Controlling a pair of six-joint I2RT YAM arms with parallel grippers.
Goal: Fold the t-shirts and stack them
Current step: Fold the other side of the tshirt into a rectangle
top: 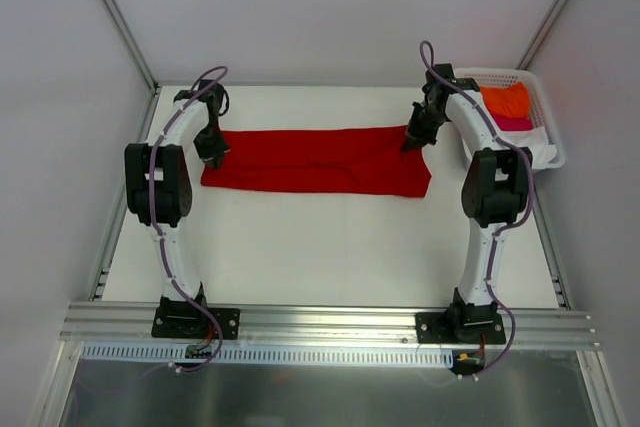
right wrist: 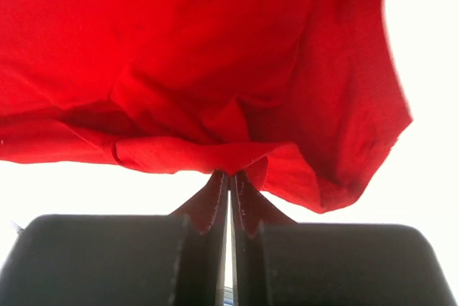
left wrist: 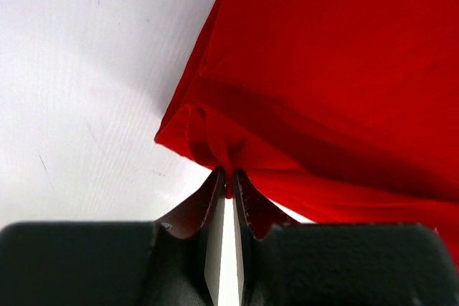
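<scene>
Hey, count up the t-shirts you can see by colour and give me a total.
Red t-shirt: 1
Orange t-shirt, in the basket: 1
Pink t-shirt, in the basket: 1
White t-shirt, in the basket: 1
Total: 4 visible.

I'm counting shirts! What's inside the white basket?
An orange shirt lies on a pink shirt in the basket; a white shirt shows beneath them.

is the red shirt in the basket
No, the red shirt lies spread on the table, left of the basket and apart from it.
</scene>
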